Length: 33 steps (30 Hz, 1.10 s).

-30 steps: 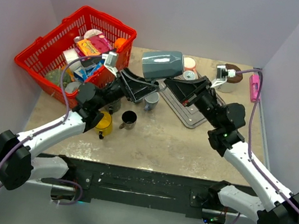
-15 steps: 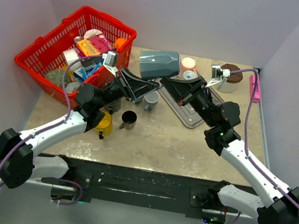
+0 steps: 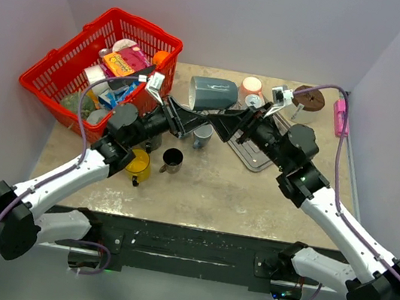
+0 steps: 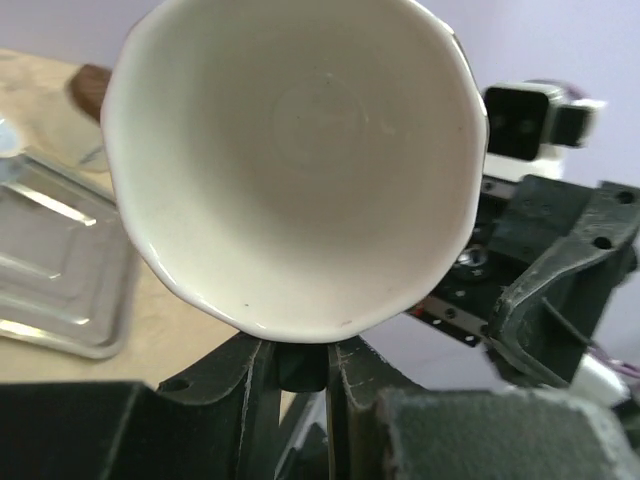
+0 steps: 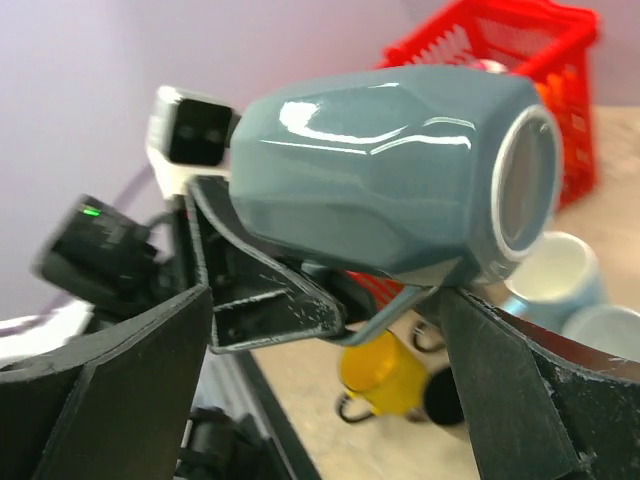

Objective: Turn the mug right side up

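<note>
The mug [image 3: 213, 93] is grey-blue outside and white inside. It hangs in the air on its side above the table's back middle, bottom toward the right. My left gripper [image 3: 189, 110] is shut on its handle from below. In the left wrist view the white inside of the mug [image 4: 300, 150] faces the camera, with the gripper [image 4: 298, 362] pinching the dark handle under the rim. My right gripper [image 3: 228, 124] stands open just right of the mug. In the right wrist view its wide-spread fingers [image 5: 130, 380] flank the mug [image 5: 390, 180] without touching it.
A red basket [image 3: 61, 67] full of packets stands at the back left. A metal tray [image 3: 258, 155] lies under the right arm. A yellow mug [image 3: 139, 165], a black cup [image 3: 172, 159] and a pale blue mug [image 3: 202, 134] stand below the held mug. A brown lid [image 3: 311, 97] sits far right.
My right gripper has opened and let go of the mug. My left gripper has shut on the handle and now carries the mug, which has sunk slightly and shifted left.
</note>
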Each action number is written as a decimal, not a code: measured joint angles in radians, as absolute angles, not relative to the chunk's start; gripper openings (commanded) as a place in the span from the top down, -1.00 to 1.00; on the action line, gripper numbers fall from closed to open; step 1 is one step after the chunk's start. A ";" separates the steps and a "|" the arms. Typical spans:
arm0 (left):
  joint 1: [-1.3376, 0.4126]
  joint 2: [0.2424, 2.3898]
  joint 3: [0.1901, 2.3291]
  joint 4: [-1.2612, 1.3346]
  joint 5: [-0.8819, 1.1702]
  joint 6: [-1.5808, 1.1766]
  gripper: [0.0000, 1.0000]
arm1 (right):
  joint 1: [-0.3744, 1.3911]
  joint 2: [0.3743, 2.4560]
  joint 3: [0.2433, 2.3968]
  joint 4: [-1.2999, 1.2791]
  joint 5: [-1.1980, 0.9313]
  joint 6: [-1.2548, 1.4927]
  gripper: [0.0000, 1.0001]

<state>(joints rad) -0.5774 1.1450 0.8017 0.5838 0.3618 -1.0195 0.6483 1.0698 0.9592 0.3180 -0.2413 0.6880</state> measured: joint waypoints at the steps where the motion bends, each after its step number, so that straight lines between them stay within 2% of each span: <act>1: -0.578 1.137 0.813 0.521 0.347 -0.984 1.00 | 0.649 1.068 0.971 0.271 -0.223 0.667 -0.98; 7: -0.577 1.114 0.856 0.205 0.259 -0.796 1.00 | 0.649 1.016 1.001 -0.008 -0.027 0.562 -0.98; 9: -0.581 1.108 0.857 0.102 0.232 -0.736 1.00 | 0.649 0.988 1.001 -0.117 0.098 0.546 -0.98; 17: -0.688 1.134 0.883 -0.168 0.081 -0.577 1.00 | 0.635 0.995 1.021 -0.423 0.430 0.607 -0.98; 22: -0.770 1.190 0.888 -0.266 0.007 -0.528 1.00 | 0.632 1.011 1.044 -0.502 0.506 0.616 -0.98; 33: -0.859 1.361 0.938 -0.419 -0.146 -0.509 1.00 | 0.632 1.079 1.079 -0.526 0.506 0.609 -0.98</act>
<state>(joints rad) -0.8589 1.3613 0.9379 -0.4187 -0.1463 -0.5095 0.6319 1.0794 1.0790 -0.5259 0.5064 0.6094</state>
